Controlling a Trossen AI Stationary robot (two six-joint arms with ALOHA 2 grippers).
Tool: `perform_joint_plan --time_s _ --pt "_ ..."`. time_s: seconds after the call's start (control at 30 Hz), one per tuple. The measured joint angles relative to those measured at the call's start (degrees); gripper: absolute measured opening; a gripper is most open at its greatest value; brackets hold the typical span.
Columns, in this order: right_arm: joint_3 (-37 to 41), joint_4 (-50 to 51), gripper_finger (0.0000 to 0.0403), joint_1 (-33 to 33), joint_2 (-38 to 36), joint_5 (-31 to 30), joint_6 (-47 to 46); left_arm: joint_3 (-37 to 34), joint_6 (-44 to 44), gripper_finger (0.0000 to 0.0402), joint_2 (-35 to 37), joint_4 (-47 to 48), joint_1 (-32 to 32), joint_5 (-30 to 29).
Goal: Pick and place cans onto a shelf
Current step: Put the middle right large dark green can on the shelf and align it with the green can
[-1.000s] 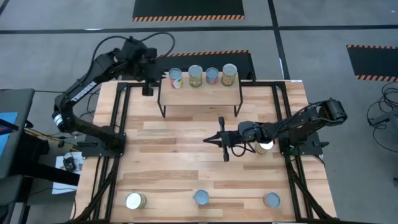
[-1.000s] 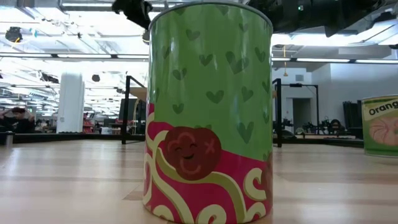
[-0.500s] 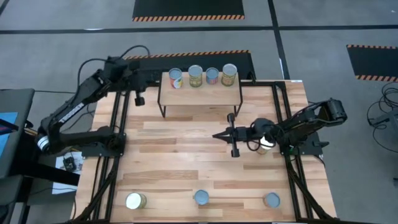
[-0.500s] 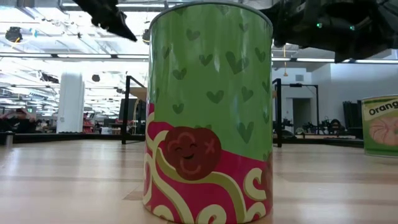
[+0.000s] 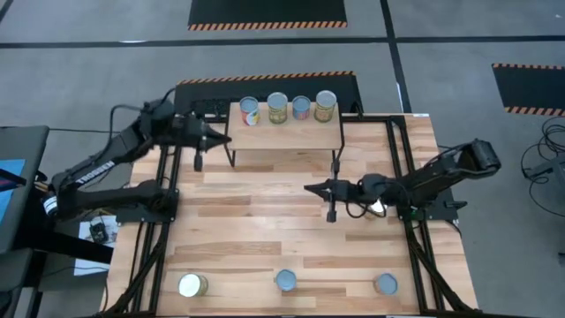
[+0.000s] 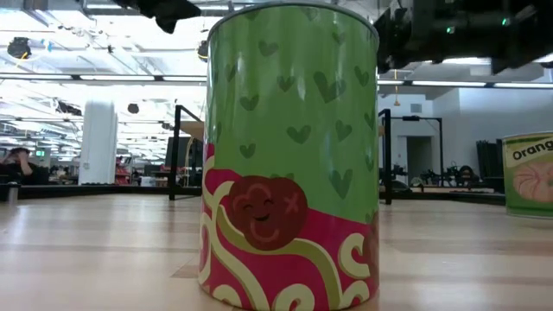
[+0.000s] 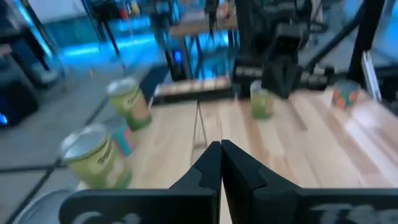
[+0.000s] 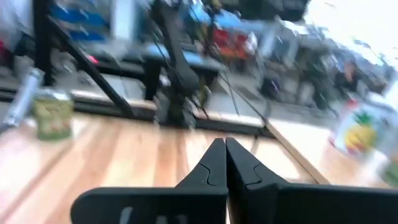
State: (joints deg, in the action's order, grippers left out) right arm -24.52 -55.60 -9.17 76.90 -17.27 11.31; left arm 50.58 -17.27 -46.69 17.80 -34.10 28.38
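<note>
The shelf (image 5: 284, 132) stands at the table's far middle on thin black legs. Several cans stand in a row on its plank top, among them one (image 5: 250, 111) at the left end and one (image 5: 325, 105) at the right end. Three cans (image 5: 192, 284) (image 5: 285, 281) (image 5: 385, 283) stand along the near edge. A green and pink can (image 6: 289, 155) fills the low view. One pale can (image 5: 378, 204) stands under my right arm. My left gripper (image 5: 225, 140) is shut and empty beside the shelf's left end. My right gripper (image 5: 308, 188) is shut and empty over the table's middle.
Black frame rails (image 5: 168, 203) (image 5: 408, 221) run along both sides of the table. Bare wood (image 5: 256, 230) lies between the shelf and the near row of cans. An orange-labelled can (image 6: 529, 173) shows at the right of the low view.
My left gripper has drawn back from the shelf's far left corner toward the table's near side. It has turned level, and its fingers now point toward the shelf. My right gripper has moved a little toward the table's right and far side. The cans have stayed in place.
</note>
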Motion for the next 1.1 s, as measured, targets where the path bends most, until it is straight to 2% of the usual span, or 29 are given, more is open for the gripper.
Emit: perform_joint_plan --time_s 0.1,0.2,0.37,0.57,0.7,0.87,0.97,1.1 --pt "-3.2 15.1 0.0006 -3.6 -4.4 -7.9 -3.1 -7.9 3.8 0.0 3.5 -10.3 2.8 -0.6" --pt "-8.1 32.3 0.0006 -7.1 -7.7 -12.9 -8.8 -14.4 5.0 0.0 6.9 -17.2 5.3 -0.6" --pt "-17.8 58.6 0.0018 -11.0 -9.7 -14.6 -22.4 -22.8 5.8 0.0 11.6 -23.7 8.2 -3.9" --pt "-29.0 88.6 0.0075 -14.6 -9.3 -15.5 -42.0 -27.2 6.0 0.0 15.0 -24.6 9.3 -6.4" --pt "-35.2 108.2 0.0108 -16.5 -9.0 -12.3 -58.9 -28.5 6.1 0.0 16.1 -24.7 9.4 -6.3" --pt "-37.0 124.1 0.0129 -18.2 -7.6 -4.2 -77.9 -29.5 6.2 0.0 15.9 -24.7 9.4 -6.3" --pt "-36.8 130.7 0.0137 -18.2 -5.2 -0.2 -83.7 -29.9 6.2 0.0 15.7 -24.7 9.4 -6.3" --pt "-36.9 135.5 0.0151 -17.9 -1.8 3.2 -85.0 -30.2 7.0 0.0 15.7 -24.4 9.3 -6.2"
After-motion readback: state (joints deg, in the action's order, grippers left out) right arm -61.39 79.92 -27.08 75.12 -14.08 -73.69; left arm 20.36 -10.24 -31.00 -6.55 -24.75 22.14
